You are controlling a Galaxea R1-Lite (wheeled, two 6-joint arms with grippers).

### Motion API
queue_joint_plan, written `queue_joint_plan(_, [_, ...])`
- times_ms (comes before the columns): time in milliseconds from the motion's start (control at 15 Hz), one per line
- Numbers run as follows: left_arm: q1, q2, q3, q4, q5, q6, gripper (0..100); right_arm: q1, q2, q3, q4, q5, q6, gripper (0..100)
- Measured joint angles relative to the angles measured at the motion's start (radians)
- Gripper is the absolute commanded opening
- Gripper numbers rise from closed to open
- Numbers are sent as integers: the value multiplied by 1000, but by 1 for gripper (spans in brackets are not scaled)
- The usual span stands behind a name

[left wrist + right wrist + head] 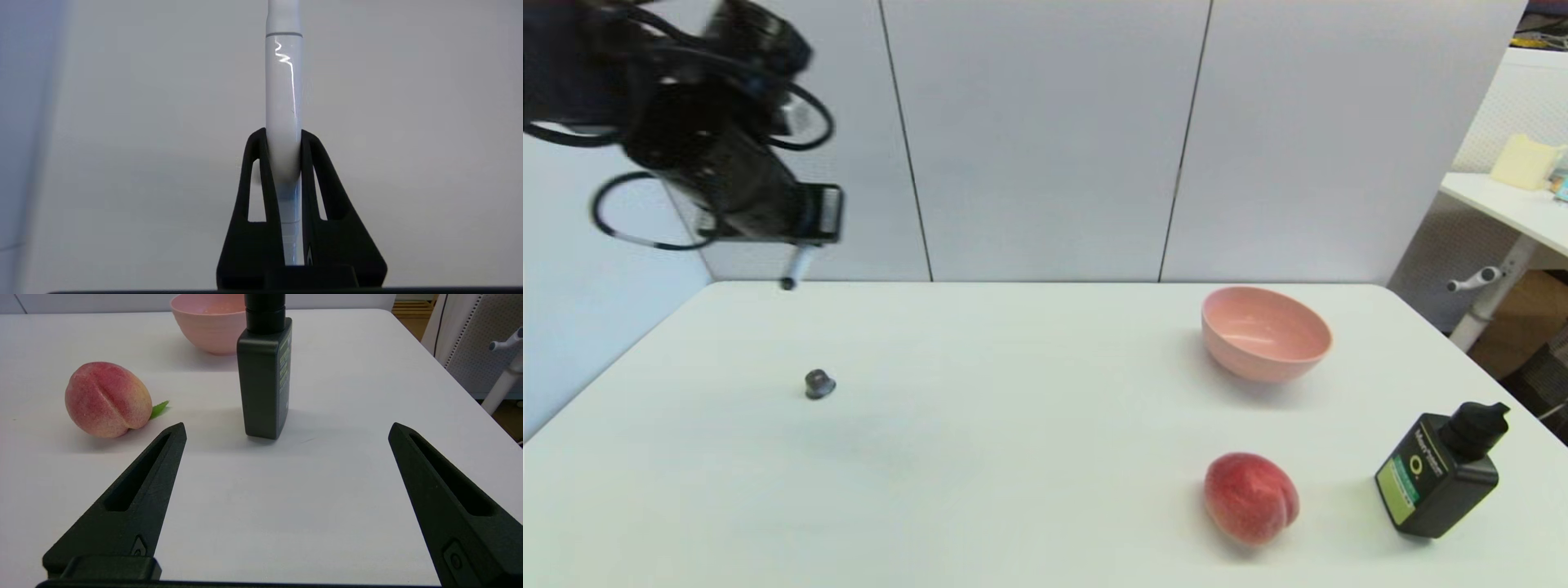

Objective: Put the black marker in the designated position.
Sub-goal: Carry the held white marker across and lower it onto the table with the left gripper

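Note:
High over the table's far left corner, my left gripper [805, 233] is shut on the black marker [796, 265], whose white barrel and black tip hang down below the fingers. The left wrist view shows the white barrel [283, 94] pinched between the two black fingers [255, 163], with plain white tabletop behind it. My right gripper [286, 430] is out of the head view; it hovers open and empty low over the table's near right part. The designated position has no mark of its own that I can see.
A small dark grey knob-like lump [819, 383] sits on the left part of the white table [1013, 457]. On the right are a pink bowl [1264, 332], a peach [1250, 496] and a black bottle with a green label [1441, 472]. A grey partition wall stands behind.

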Motion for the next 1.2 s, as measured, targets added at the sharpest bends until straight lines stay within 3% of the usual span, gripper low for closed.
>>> queue_joint_plan(133, [223,-24,-1,-13,-149,269,0,0,0,0,0,0,0,100])
queue_joint_plan(333, [445,41,12,-13,-509,801,0,0,0,0,0,0,0,100])
queue_joint_plan(533, [530,197,22,9,-797,1350,0,0,0,0,0,0,0,100])
queue_joint_plan(667, [510,312,9,7,-904,1643,0,0,0,0,0,0,0,100])
queue_joint_plan(800, [454,387,-2,-14,-920,1787,0,0,0,0,0,0,0,100])
queue_joint_plan(1000, [403,435,-11,-145,-918,1776,0,0,0,0,0,0,0,100])
queue_joint_plan(1200, [358,444,-13,-167,-893,1775,0,0,0,0,0,0,0,100])
